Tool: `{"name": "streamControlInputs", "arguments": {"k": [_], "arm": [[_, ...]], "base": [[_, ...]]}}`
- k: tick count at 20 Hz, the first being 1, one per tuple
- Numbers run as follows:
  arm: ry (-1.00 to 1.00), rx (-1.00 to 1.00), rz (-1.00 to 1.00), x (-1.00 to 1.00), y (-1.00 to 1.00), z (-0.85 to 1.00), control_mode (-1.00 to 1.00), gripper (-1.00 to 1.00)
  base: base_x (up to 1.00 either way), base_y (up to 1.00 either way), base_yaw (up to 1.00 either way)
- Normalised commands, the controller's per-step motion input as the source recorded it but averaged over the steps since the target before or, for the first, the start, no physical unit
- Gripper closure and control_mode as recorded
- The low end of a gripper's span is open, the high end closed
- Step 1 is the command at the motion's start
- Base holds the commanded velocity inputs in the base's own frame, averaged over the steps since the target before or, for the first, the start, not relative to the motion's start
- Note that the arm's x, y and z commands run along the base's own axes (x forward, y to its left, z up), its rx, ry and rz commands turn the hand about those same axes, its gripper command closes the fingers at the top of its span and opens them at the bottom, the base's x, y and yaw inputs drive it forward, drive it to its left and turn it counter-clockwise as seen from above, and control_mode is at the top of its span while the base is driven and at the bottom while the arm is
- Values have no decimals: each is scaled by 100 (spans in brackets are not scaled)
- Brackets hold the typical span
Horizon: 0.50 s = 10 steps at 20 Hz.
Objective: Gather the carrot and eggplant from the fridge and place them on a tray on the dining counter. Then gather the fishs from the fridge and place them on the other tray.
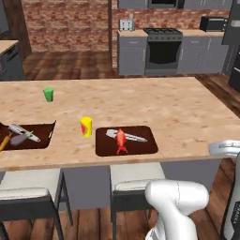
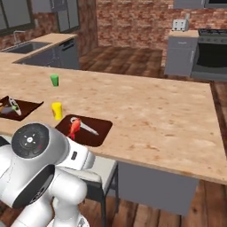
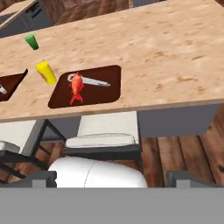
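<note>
Two dark fingers (image 3: pixel 186 177) stand spread wide at the foot of the hand view. The gripper (image 3: pixel 111 178) holds nothing and hangs out past the near edge of the dining counter (image 3: pixel 166 52), above a stool (image 3: pixel 100 140).

Beyond them the other tray (image 3: pixel 85 86) lies close to that near edge. A red fish (image 3: pixel 76 87) and a pair of silvery tongs (image 3: pixel 89 81) lie crossed near its left end. A yellow cup (image 3: pixel 46 72) stands just beside the tray's left rim, and a green cup (image 3: pixel 31 41) stands further back.

I see three risks. A low sweep of the arm over the near edge could catch the tray's rim and drag it off. A reach from the left could topple the yellow cup. The fish, lying loose across the tongs, could shift if the tray is bumped.

The hand view crops the tray (image 1: pixel 28 136) at the counter's near left edge to a corner. The left base view shows its load: the carrot (image 1: pixel 4 140), the eggplant (image 1: pixel 19 139) and a slim pale thing (image 1: pixel 16 127). I cannot tell whether that thing is a fish; if it is, it sits in the wrong tray. In the right base view the arm's own joint hides the counter edge below the fish.
</note>
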Motion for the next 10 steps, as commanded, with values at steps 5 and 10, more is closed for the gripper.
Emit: {"name": "streamControlInputs", "arguments": {"k": [5,10], "arm": [[0,0,0,0,0,0,100,-100],[0,0,0,0,0,0,100,-100]], "base": [[-1,-100,-8],[0,-100,-8]]}}
